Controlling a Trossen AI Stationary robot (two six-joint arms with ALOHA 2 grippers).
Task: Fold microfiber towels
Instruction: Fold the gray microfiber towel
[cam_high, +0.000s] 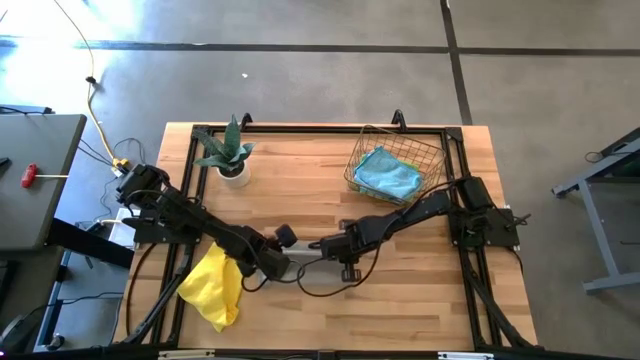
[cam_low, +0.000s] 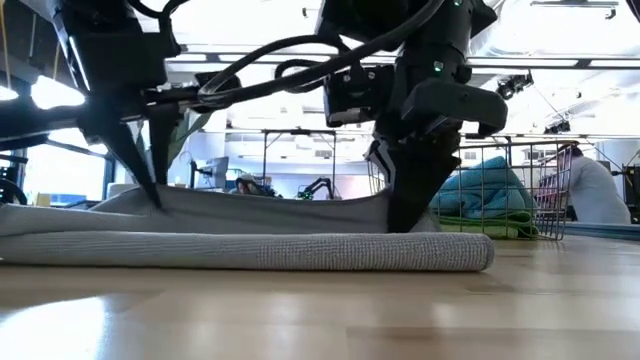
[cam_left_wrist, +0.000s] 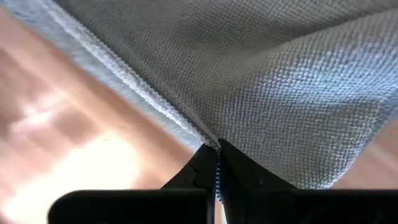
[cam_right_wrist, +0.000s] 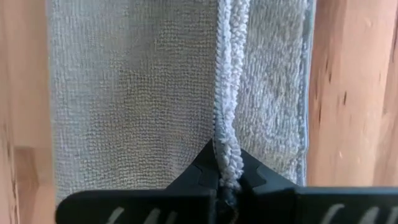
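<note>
High view shows us both arms meeting near the table's front centre over the grey towel (cam_high: 305, 262), mostly hidden beneath them. There we also see the yellow towel (cam_high: 212, 287) crumpled at the front left, the light blue towel (cam_high: 387, 172) in the wire basket (cam_high: 432, 155) and the potted plant (cam_high: 231, 150). Low view adds that the grey towel (cam_low: 250, 245) lies folded on the wood, with part of it lifted between both grippers. Wrist views alone reveal the grasps: our left gripper (cam_left_wrist: 217, 169) is closed on the towel's hemmed edge, and our right gripper (cam_right_wrist: 226, 173) pinches its bunched hem between closed fingers.
</note>
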